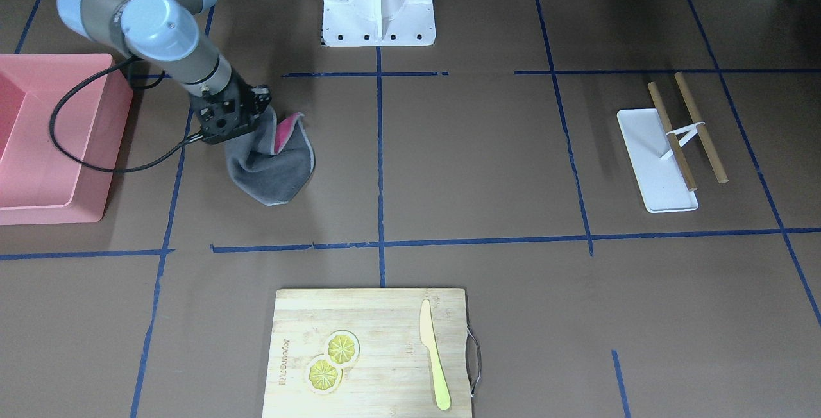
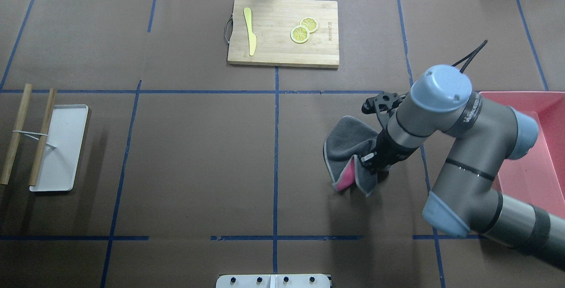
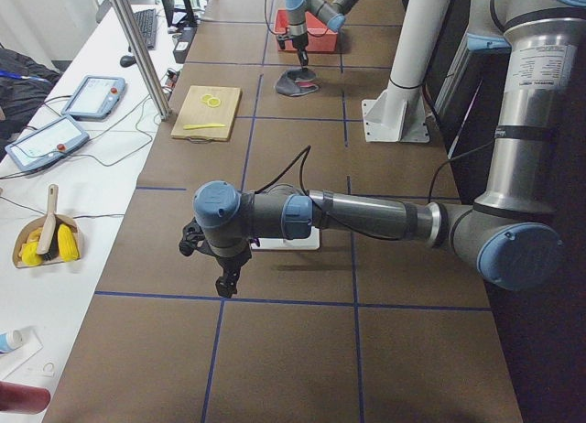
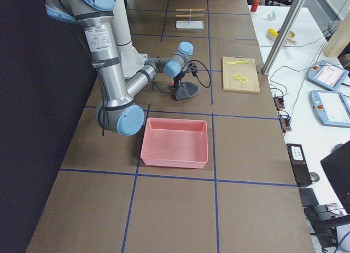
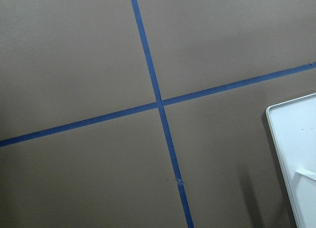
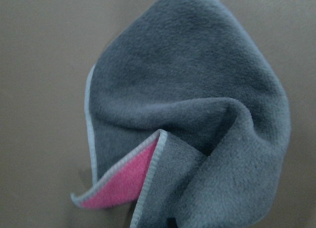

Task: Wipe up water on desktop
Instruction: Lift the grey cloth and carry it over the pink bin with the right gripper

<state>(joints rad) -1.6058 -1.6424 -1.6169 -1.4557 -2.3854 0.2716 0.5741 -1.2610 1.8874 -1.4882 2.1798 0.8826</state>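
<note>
The brown, blue-taped worktop (image 2: 198, 160) fills the overhead frame, no water discernible; right of centre the right gripper (image 2: 370, 160) has its fingers pinched on a grey cloth (image 2: 344, 144) touching it, so the cloth looks to be on the move, next needing a lift off the worktop, while for the left gripper (image 3: 222, 286) I cannot tell.

Knife (image 2: 250, 32) and lemon slices (image 2: 303, 30) on cutting board (image 2: 282, 56). Cloth (image 2: 344, 144) on desktop (image 2: 198, 155), robot-side and right of board; bin (image 2: 521, 99) further right; tray (image 2: 66, 146) far left of board.

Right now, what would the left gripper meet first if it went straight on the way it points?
Pointing down, the left gripper would most likely meet bare desktop by the blue tape crossing, just beside the white tray; height is unclear.
</note>
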